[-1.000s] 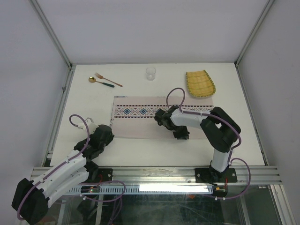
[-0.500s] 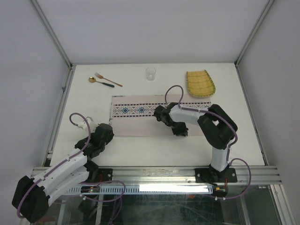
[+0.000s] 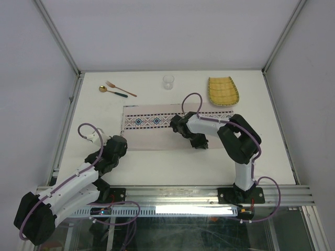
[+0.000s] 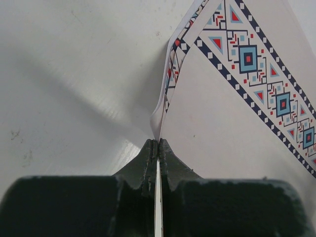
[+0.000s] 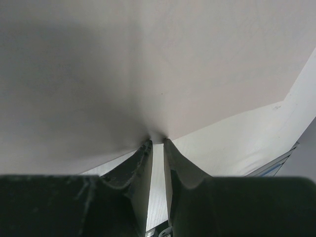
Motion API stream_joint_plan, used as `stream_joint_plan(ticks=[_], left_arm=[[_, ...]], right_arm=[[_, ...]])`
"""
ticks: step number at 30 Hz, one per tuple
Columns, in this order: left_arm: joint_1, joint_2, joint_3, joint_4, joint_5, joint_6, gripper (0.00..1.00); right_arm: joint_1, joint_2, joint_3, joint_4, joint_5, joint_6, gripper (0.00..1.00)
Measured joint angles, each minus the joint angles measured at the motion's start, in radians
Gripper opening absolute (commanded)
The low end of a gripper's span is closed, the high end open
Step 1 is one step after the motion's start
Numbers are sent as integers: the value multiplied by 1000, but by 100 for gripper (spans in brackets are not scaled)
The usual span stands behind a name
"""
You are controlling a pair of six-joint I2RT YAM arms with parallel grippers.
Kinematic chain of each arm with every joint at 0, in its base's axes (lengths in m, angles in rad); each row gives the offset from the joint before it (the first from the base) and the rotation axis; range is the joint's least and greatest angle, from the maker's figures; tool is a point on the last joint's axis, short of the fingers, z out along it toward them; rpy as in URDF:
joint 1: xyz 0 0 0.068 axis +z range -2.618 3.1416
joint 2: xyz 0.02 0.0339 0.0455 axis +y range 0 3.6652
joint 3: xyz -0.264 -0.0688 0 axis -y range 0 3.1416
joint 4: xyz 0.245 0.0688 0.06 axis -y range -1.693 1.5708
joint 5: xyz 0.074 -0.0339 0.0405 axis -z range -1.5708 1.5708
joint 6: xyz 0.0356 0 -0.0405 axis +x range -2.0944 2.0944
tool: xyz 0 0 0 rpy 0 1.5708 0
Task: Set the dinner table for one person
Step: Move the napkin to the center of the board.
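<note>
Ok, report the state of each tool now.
Left tool: closed, pinching a corner of the long pale cloth placemat with a blue-red patterned band.
Right tool: part open at that placemat's plain edge.

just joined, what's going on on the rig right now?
Both arms are handling the placemat on the dinner table. The left gripper has its jaws shut on the placemat's near left corner, which is lifted and curled. The right gripper has its jaws part open at the near edge further right. The fork, spoon, glass and yellow plate sit along the far side, off the placemat, so no place is laid yet.
</note>
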Motion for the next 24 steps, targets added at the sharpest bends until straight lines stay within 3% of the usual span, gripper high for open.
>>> stream_joint_plan(ticks=[24], left_arm=[[0, 111, 56, 44, -72, 7, 4]], right_arm=[[-8, 28, 38, 2, 5, -28, 20]])
